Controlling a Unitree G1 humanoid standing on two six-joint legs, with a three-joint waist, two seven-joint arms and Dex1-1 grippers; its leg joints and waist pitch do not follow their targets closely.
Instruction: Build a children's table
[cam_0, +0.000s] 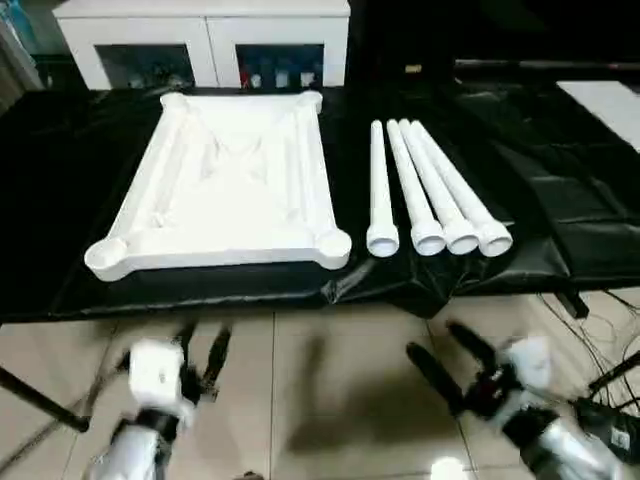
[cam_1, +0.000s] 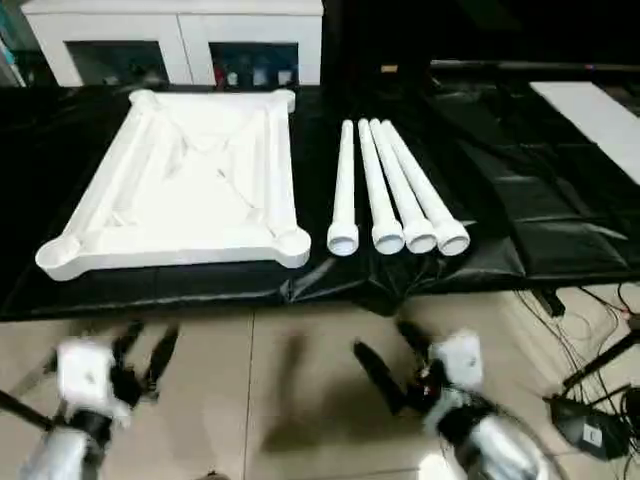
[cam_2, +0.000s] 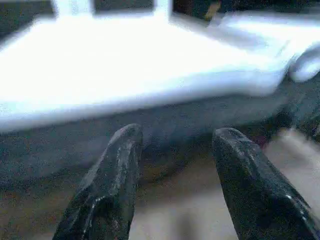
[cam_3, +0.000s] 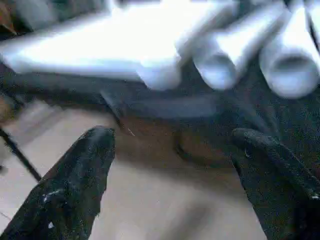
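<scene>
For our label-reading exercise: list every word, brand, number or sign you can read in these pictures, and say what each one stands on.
No text can be read anywhere.
Tabletop: plain white, no marking seen.
Legs: plain white, no marking seen.
Cabinet: coloured items behind the glass, too small and blurred to read.
Dark box on the floor: carries a pale label, too small to read.

The tabletop (cam_0: 225, 190) and four legs (cam_0: 430, 190) are seen in plain white; the sheet (cam_0: 560, 200) beneath in glossy black; the floor (cam_0: 330, 390) in beige tile; the end effector fingers (cam_2: 107, 190) in black.
</scene>
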